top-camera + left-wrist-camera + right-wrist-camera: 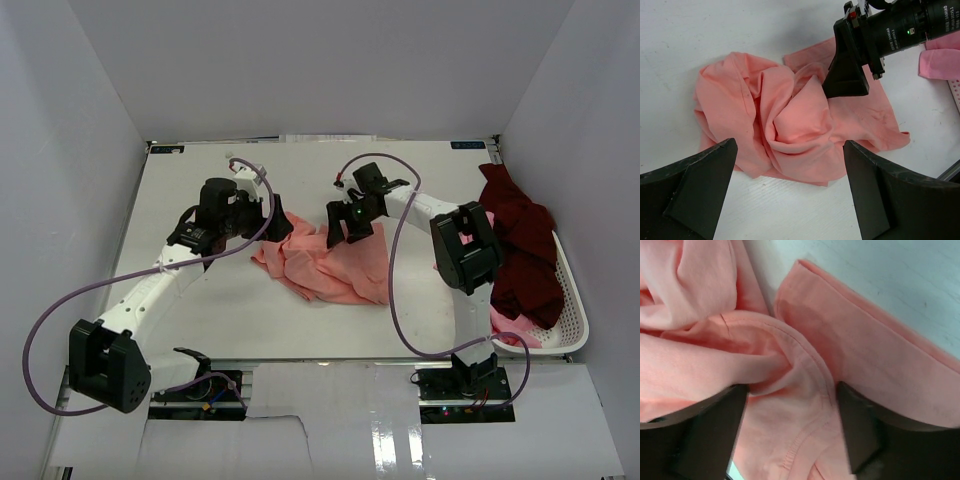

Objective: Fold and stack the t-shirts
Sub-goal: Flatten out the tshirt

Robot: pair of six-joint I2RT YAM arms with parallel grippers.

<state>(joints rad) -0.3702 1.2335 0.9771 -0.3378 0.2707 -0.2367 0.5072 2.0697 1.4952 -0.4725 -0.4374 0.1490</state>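
Salmon t-shirt (335,265) sat crumpled on the worktop (200,310), left of the basket (572,300). Left tool (790,145) hung over it, released. Right tool (791,387) was spread too, straddling a fold.

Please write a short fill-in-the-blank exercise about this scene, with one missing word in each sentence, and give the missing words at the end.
1. The salmon-pink t-shirt lies crumpled on the white ___.
2. The dark maroon t-shirt lies in the white slotted ___ at the right.
3. The left gripper hovers above the salmon-pink t-shirt with its jaws ___.

Missing words: table; basket; open.
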